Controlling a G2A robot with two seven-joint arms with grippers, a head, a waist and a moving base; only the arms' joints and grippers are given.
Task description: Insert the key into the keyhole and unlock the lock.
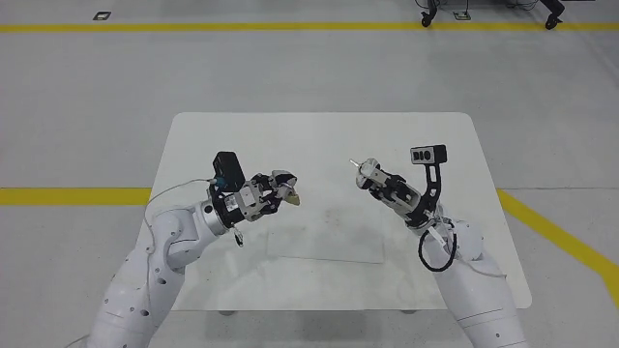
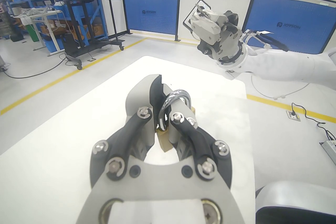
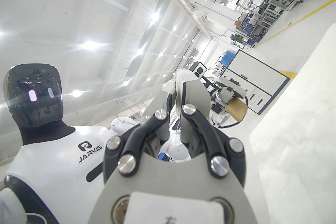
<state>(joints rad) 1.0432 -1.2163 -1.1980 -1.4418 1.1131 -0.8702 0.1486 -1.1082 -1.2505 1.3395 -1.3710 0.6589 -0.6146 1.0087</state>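
The key (image 1: 355,164) is largely hidden. In the right wrist view it is covered by the clenched fingers of the right tool (image 3: 179,89). From above, only a thin pale sliver is seen past the fingertips. The lock (image 2: 164,142) is gripped by its silver shackle in the clamped left tool (image 2: 165,97), its brass body partly masked by the fingers; the keyhole cannot be made out. From above, the lock's brass end is seen pointing down the picture and a little right, not toward the key. Both are held above the table, a gap between them.
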